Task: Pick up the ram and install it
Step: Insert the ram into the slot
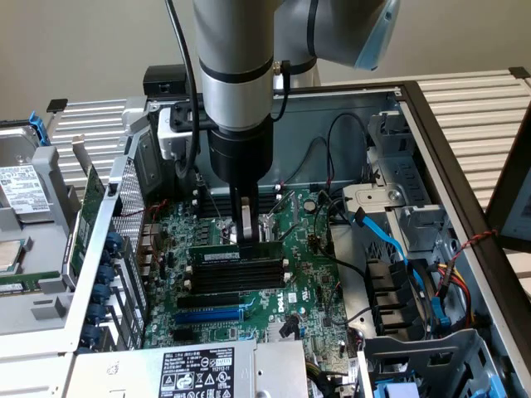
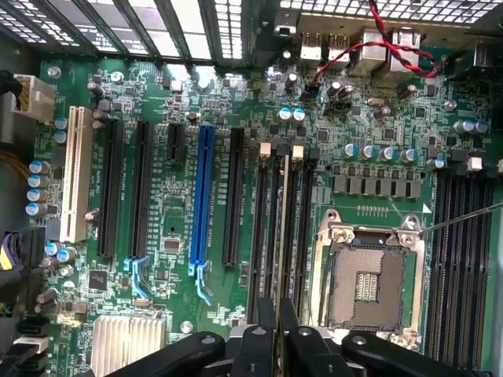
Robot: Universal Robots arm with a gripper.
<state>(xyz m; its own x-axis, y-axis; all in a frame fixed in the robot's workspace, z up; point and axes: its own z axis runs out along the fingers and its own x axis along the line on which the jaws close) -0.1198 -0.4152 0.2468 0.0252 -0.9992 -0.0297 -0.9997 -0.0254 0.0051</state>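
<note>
The ram (image 1: 236, 254) is a dark stick with a pale label strip. It stands on its long edge over the black motherboard slots (image 1: 232, 278) in the middle of the open computer case. My gripper (image 1: 248, 234) comes straight down onto the stick's upper edge and is shut on it. In the wrist view the ram (image 2: 284, 228) shows edge-on as a thin line. It runs along the middle slot of a group with white end clips (image 2: 266, 148). The fingers (image 2: 268, 318) close on either side of it.
A long blue slot (image 2: 203, 200) and more black slots (image 2: 143, 188) lie beside the memory slots. The bare CPU socket (image 2: 368, 287) lies on the other side. Blue cables (image 1: 390, 240) and drive cages fill the exterior view's right. The power supply (image 1: 195, 369) sits at the front.
</note>
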